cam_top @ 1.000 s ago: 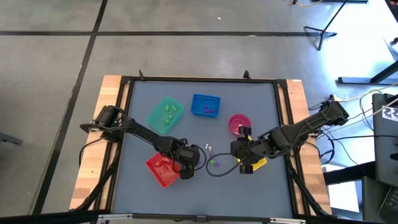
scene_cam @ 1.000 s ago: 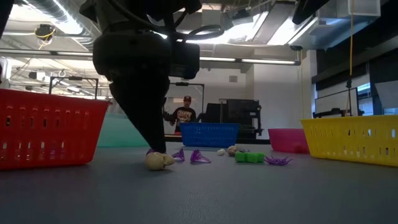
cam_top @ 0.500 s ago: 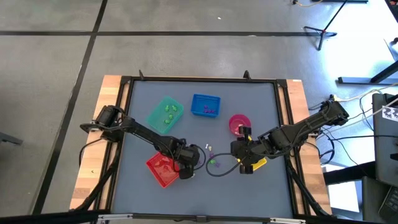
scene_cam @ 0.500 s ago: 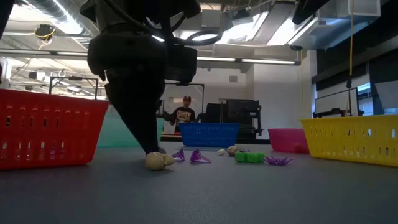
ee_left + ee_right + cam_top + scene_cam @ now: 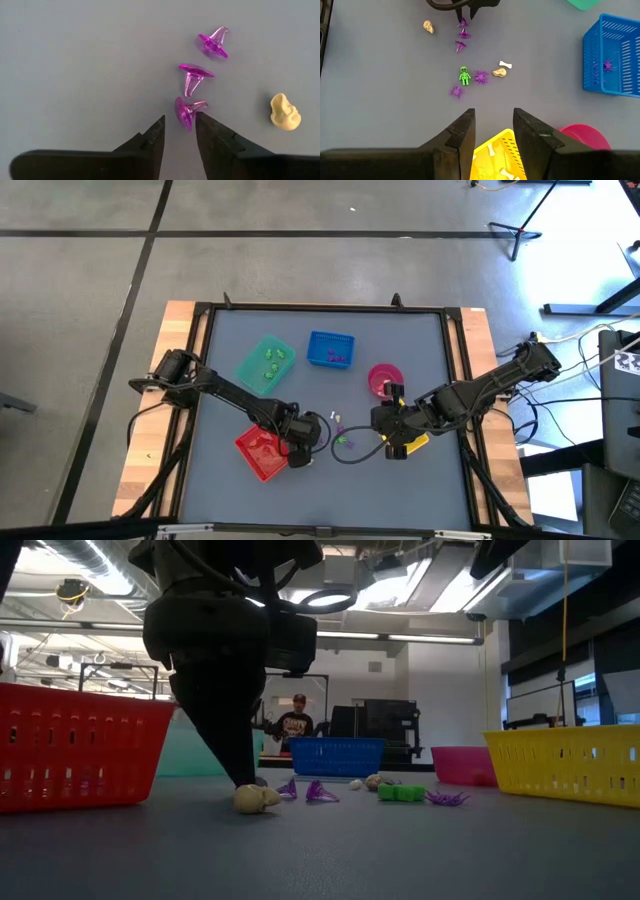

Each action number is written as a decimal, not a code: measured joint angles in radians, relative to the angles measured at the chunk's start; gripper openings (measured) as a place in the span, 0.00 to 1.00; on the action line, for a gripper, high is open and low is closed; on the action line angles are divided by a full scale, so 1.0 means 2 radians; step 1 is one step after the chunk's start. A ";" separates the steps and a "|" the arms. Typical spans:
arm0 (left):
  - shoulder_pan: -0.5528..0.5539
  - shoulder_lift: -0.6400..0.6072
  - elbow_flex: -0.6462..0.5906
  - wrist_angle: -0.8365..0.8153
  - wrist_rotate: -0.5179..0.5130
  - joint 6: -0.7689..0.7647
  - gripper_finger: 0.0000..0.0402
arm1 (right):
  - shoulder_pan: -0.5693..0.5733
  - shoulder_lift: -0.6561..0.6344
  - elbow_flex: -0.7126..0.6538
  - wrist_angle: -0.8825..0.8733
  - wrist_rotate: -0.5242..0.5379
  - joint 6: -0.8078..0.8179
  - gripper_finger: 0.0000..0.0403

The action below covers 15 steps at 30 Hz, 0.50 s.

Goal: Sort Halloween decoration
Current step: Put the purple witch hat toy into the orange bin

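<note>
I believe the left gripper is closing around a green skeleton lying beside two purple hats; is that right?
Not quite. In the left wrist view the left gripper has a purple hat between its fingertips, beside two more purple hats. The green skeleton lies farther off, as the right wrist view shows.

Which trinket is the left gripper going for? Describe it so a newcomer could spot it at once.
Start at the red tray on the table's left; the left gripper sits just off its right edge. Three purple witch hats lie in a row before its fingertips. The target is the hat nearest them, lying on its side between the open fingers, brim toward the gripper.
</note>
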<state>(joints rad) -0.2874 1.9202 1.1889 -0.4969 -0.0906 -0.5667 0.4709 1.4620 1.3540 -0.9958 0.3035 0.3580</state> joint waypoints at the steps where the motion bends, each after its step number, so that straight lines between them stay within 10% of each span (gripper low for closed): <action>1: 0.000 0.000 0.000 0.000 0.000 0.000 0.22 | 0.000 0.000 0.000 0.000 0.000 0.000 0.33; 15: 0.000 0.000 0.001 0.000 0.000 0.000 0.01 | 0.000 0.000 0.000 0.000 0.000 0.000 0.33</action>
<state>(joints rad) -0.2874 1.9202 1.1900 -0.4961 -0.0910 -0.5674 0.4709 1.4620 1.3540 -0.9958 0.3038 0.3580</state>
